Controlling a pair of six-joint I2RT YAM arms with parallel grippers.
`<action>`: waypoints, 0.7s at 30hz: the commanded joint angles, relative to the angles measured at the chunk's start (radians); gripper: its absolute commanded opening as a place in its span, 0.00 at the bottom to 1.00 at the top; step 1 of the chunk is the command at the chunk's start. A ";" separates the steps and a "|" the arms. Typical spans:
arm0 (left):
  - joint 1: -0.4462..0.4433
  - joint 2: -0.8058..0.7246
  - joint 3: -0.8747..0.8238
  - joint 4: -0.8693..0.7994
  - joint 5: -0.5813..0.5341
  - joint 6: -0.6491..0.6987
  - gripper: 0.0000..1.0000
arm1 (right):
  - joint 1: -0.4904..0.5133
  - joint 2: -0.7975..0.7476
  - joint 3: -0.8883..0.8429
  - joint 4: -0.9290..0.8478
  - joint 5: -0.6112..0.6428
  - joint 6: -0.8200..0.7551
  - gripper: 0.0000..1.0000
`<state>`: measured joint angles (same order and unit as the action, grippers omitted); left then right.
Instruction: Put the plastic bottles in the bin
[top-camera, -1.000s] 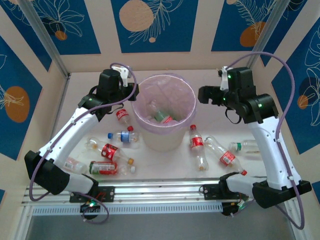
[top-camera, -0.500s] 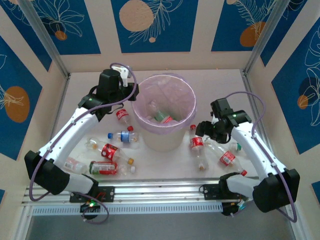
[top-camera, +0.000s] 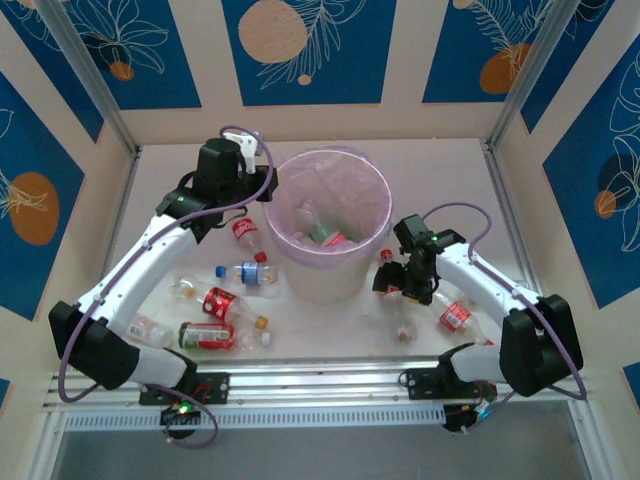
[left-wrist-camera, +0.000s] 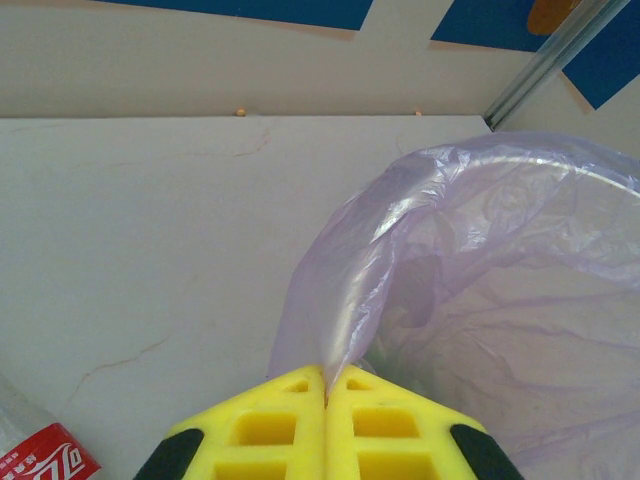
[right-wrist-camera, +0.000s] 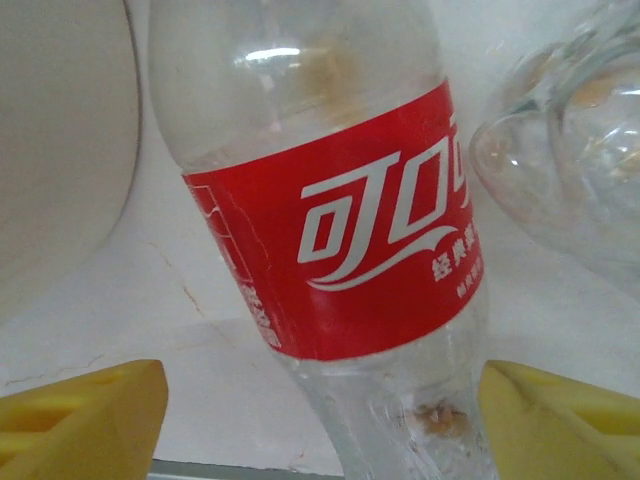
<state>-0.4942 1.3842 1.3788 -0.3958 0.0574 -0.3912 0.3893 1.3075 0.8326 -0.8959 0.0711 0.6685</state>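
Loose bottles (top-camera: 225, 302) lay scattered on the surface (top-camera: 430, 170) at front left, mostly red labels, plus one blue-labelled bottle (top-camera: 246, 272). Another red-labelled one (top-camera: 245, 232) lay just beside the bin's left wall. The left hand (top-camera: 266, 193) was at the bin's left rim, fully closed and pinching a fold of the purple bag liner (left-wrist-camera: 480, 250). In the left wrist view the fold ran straight into the seam between the yellow fingers (left-wrist-camera: 260, 430). The bin (top-camera: 322, 285) stood mid-surface, white and lined, with a few binned bottles (top-camera: 322, 233) inside. Right of the bin, the right hand (top-camera: 396, 283) was low over a red-labelled bottle (right-wrist-camera: 340, 240) lying on the surface just beside the bin wall. That hand was wide open, a yellow finger (right-wrist-camera: 80, 415) on each side of the bottle's waist, a gap showing on the left side only, nothing gripped. A red-labelled bottle (right-wrist-camera: 560, 170) lay just to its right. Further right lay a last clear, green-capped bottle (top-camera: 455, 316).
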 joint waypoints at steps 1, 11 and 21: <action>-0.008 0.001 -0.001 0.013 -0.011 -0.008 0.02 | 0.012 0.027 -0.030 0.026 -0.007 0.034 0.85; -0.009 0.008 0.006 -0.002 -0.009 0.005 0.01 | 0.040 0.168 -0.068 0.122 0.009 0.063 0.89; -0.009 0.008 0.004 -0.005 -0.015 0.016 0.01 | 0.060 0.236 -0.043 0.145 0.034 0.068 0.74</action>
<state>-0.4942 1.3842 1.3788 -0.3946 0.0574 -0.3847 0.4332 1.5158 0.7910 -0.8047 0.1093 0.7258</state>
